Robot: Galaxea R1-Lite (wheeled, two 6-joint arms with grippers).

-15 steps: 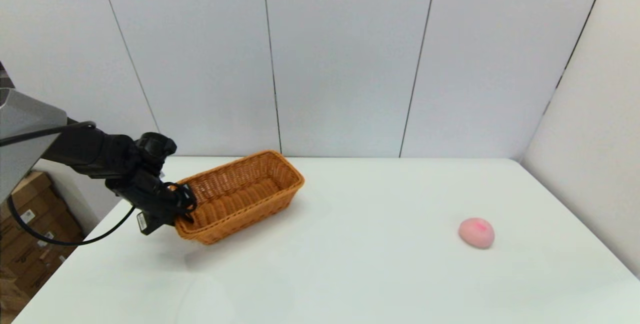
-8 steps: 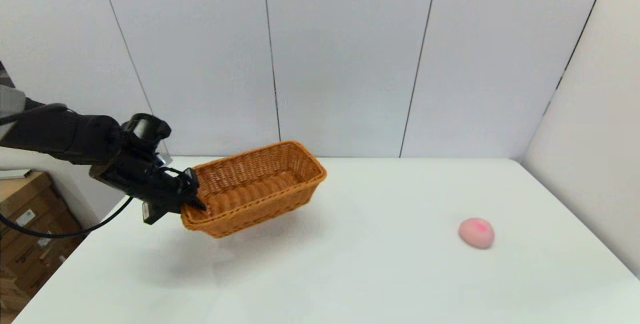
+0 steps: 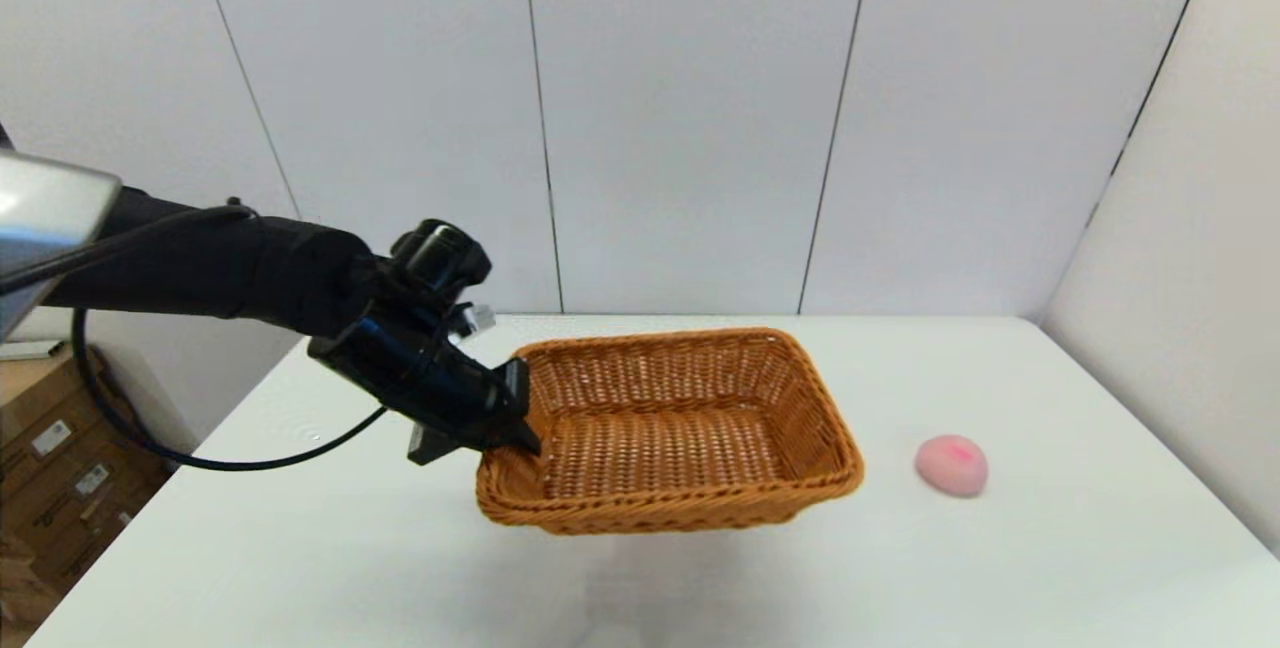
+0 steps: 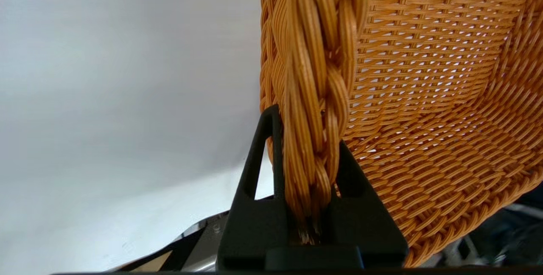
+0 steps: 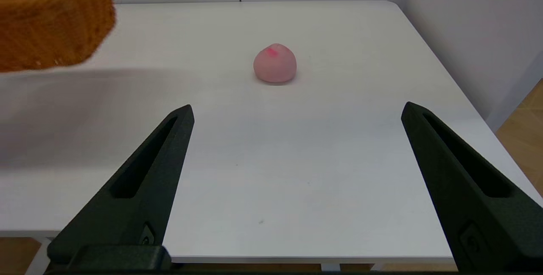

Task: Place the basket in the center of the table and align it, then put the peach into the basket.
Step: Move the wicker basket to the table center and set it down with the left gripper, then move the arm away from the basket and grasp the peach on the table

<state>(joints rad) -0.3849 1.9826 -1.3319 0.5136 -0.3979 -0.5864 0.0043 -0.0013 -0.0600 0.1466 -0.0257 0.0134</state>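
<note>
My left gripper (image 3: 520,428) is clamped on the braided rim at the short end of the basket (image 3: 680,428); in the left wrist view the two fingers (image 4: 258,169) pinch the braid from either side. Over the last second I have lifted the basket from the far left part of the table (image 3: 300,568) and swung it toward the middle, and it has turned as it went: its long side now runs roughly across the table instead of slanting away. It hangs clear of the surface, a faint shadow below it, its free end pointing at the peach (image 3: 952,465).

The peach has not moved; it lies on the table to the right of the basket, near it but apart. My right gripper (image 5: 297,139) waits off the near edge of the table, facing the peach, fingers wide apart and holding nothing.

I judge the carrying nearly done: the basket is about over the centre and close to square. What remains is to lower it flat, let go of the rim, and then bring the right gripper to the peach. The one-ended grip may let the basket sag or twist as it lands
</note>
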